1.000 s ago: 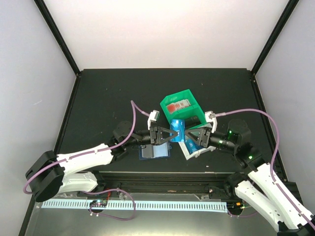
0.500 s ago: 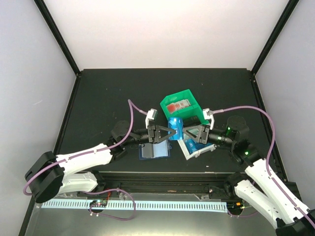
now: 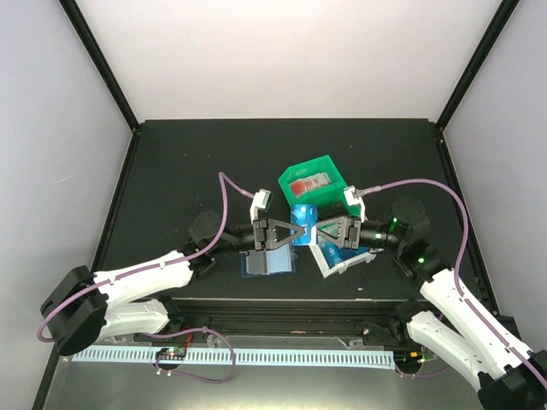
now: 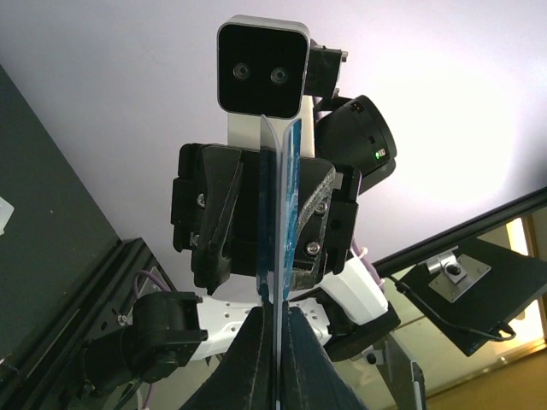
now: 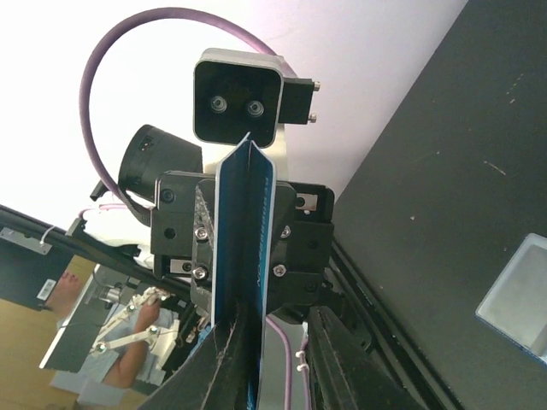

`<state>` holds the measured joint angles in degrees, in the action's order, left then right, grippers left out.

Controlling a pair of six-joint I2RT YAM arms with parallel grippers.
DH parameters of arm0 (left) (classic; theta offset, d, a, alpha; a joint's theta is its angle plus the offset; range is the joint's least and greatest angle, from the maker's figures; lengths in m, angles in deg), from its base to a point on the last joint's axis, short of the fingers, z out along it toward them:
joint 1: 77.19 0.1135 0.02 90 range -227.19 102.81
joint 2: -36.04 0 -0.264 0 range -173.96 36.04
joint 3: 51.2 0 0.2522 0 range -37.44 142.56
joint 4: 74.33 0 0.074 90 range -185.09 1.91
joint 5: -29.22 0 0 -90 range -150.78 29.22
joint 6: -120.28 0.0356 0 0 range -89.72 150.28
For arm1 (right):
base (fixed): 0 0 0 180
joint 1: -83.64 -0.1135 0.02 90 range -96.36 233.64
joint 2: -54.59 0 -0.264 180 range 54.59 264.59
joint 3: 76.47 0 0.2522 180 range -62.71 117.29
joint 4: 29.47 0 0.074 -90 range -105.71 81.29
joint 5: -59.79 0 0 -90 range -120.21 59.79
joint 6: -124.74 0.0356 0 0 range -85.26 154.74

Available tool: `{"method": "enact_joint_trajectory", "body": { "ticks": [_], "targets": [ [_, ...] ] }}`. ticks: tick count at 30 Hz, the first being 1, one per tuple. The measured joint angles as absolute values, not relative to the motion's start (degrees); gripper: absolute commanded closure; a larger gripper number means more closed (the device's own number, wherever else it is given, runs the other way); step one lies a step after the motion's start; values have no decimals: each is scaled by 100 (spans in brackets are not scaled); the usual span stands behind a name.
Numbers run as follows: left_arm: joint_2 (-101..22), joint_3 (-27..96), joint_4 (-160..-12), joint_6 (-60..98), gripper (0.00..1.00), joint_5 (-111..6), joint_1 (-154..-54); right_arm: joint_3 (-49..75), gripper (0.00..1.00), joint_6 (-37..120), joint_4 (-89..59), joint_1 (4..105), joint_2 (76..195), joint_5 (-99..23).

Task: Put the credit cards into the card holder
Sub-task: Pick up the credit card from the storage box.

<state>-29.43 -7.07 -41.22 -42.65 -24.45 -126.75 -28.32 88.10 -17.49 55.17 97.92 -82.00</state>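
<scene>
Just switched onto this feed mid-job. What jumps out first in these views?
The two grippers meet nose to nose above the middle of the table: the left gripper is clamped on a bright blue credit card standing on edge, and the right gripper has its jaws either side of it, not yet closed. Just behind sits a green bin with red-and-white items; the card holder lies flat by the left gripper.

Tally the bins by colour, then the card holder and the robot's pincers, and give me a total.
Green bin: 1
White bin: 1
Card holder: 1
Pincers: 2, the left pincer and the right pincer
Total: 5
</scene>
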Motion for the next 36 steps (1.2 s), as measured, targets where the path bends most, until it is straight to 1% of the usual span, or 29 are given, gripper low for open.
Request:
{"method": "enact_joint_trajectory", "body": {
  "ticks": [3,5,6,10,18,26,31,36],
  "targets": [
    [-2943,-707,-4087,-4254,98,-2427,-12675,-2836,82,8906,-1924,5517,9862,-8318],
    [-2948,-707,-4070,-4251,98,-2429,-12675,-2847,96,8965,-2051,5517,9879,-8357],
    [-2948,-704,-4068,-4249,98,-2434,-12675,-2860,99,9022,-2114,5517,9873,-8374],
    [-2943,-704,-4076,-4249,95,-2469,-12692,-2902,99,9230,-2184,5486,9637,-8239],
    [-2832,-794,-4057,-4516,94,-2582,-12642,-2852,99,9398,-1601,5377,9147,-7675],
    [-2589,-1026,-3908,-4710,98,-2617,-12373,-2447,99,9617,-1170,5455,8918,-6947],
    [-2358,-1415,-4190,-4595,98,-2768,-12194,-2058,99,9158,-434,5490,8824,-6420],
    [-1820,-1815,-5327,-4048,98,-3092,-12058,-1929,99,8194,740,5490,9001,-5686]
  ]
}}
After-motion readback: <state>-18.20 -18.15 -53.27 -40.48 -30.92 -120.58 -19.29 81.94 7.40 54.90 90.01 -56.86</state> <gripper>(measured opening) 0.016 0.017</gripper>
